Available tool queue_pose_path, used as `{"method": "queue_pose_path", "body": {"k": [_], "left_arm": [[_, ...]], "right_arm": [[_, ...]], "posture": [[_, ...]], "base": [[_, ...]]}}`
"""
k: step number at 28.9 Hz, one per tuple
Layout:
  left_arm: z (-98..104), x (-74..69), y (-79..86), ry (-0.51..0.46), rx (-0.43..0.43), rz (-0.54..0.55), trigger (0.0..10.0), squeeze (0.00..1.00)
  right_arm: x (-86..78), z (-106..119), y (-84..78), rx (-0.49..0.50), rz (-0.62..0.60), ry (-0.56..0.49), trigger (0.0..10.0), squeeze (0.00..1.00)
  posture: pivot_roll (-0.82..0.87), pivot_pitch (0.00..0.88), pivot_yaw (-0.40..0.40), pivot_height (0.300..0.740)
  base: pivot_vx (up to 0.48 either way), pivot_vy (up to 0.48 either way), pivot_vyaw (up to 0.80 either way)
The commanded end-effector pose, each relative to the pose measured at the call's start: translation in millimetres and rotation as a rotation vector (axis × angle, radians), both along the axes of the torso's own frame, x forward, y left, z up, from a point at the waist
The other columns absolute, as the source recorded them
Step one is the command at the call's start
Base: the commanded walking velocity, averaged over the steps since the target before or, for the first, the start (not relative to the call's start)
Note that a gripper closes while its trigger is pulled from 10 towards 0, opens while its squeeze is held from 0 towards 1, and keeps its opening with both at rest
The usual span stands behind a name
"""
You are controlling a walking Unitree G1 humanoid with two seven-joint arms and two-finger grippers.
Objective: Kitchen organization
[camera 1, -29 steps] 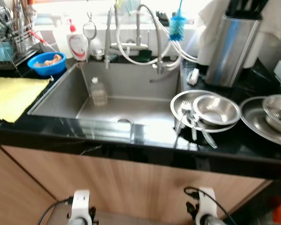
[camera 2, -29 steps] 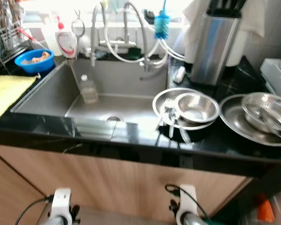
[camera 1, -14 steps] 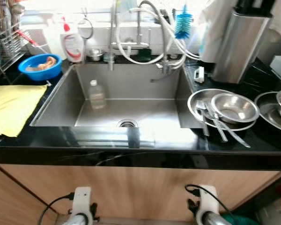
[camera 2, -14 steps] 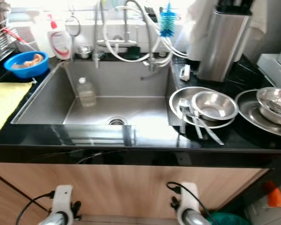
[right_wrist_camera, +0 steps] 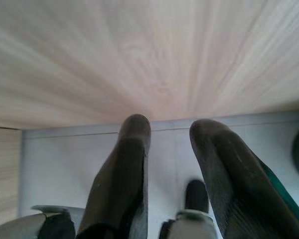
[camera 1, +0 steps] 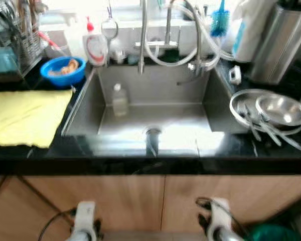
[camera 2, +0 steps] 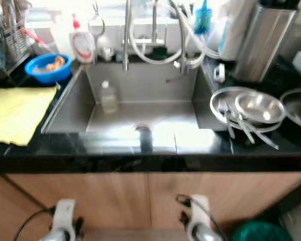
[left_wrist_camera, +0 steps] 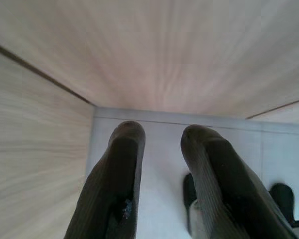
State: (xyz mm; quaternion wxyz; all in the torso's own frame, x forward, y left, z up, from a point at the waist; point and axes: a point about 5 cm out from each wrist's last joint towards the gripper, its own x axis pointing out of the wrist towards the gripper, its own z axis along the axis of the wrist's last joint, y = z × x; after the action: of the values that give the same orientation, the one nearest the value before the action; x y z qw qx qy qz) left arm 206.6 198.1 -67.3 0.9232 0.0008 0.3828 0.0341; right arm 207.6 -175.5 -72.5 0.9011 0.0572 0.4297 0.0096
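Observation:
A steel sink (camera 1: 155, 113) is set in the black counter (camera 1: 271, 150) before me, and a small clear bottle (camera 1: 120, 99) stands in its basin. Right of the sink a steel plate (camera 1: 241, 108) holds a steel bowl (camera 1: 281, 109) and several forks (camera 1: 254, 123). A yellow cloth (camera 1: 27, 116) lies on the counter at the left, with a blue bowl (camera 1: 63, 70) behind it. Both arms hang low before the wooden cabinet front. My left gripper (left_wrist_camera: 162, 137) and my right gripper (right_wrist_camera: 172, 129) are open and hold nothing, pointing down at the pale floor.
A dish soap bottle (camera 1: 96, 46), the tap with hoses (camera 1: 165, 30) and a blue brush (camera 1: 220, 19) line the back of the sink. A steel knife holder (camera 1: 281, 42) stands back right, a drying rack (camera 1: 20, 40) back left. Something green (camera 1: 271, 233) sits on the floor at the right.
The camera has swung, so the sink now sits in mid picture and more of the yellow cloth shows. Nothing on the counter has moved. Both arms still hang.

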Motion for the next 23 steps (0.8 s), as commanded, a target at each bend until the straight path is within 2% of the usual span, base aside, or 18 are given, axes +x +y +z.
{"method": "queue_pose_path", "body": {"k": [1, 9, 16, 23], "left_arm": [[-1.4, -0.6, -5.2, 0.01, -0.003, -0.014, 10.0, 0.0], [-1.9, -0.5, -7.8, 0.015, -0.006, -0.024, 10.0, 0.0], [-1.9, -0.3, -9.3, 0.014, -0.008, -0.031, 10.0, 0.0], [-2.4, -1.4, -8.5, 0.018, 0.004, -0.034, 10.0, 0.0]], "right_arm": [[-1.8, -0.3, -7.0, -0.014, -0.013, 0.004, 10.0, 0.0], [-2.2, -0.4, -7.3, -0.016, -0.011, 0.006, 10.0, 0.0], [-2.3, -0.5, -7.1, -0.016, -0.009, 0.006, 10.0, 0.0], [-2.6, -0.7, -7.0, -0.018, -0.012, 0.005, 10.0, 0.0]], "posture": [[-0.13, 0.0, 0.076, 0.74], [-0.13, 0.0, 0.074, 0.74], [-0.13, 0.0, 0.074, 0.74], [-0.13, 0.0, 0.074, 0.74]], "base": [[0.0, 0.0, 0.0], [0.0, 0.0, 0.0], [-0.285, 0.0, 0.0], [0.0, 0.0, 0.0]]}}
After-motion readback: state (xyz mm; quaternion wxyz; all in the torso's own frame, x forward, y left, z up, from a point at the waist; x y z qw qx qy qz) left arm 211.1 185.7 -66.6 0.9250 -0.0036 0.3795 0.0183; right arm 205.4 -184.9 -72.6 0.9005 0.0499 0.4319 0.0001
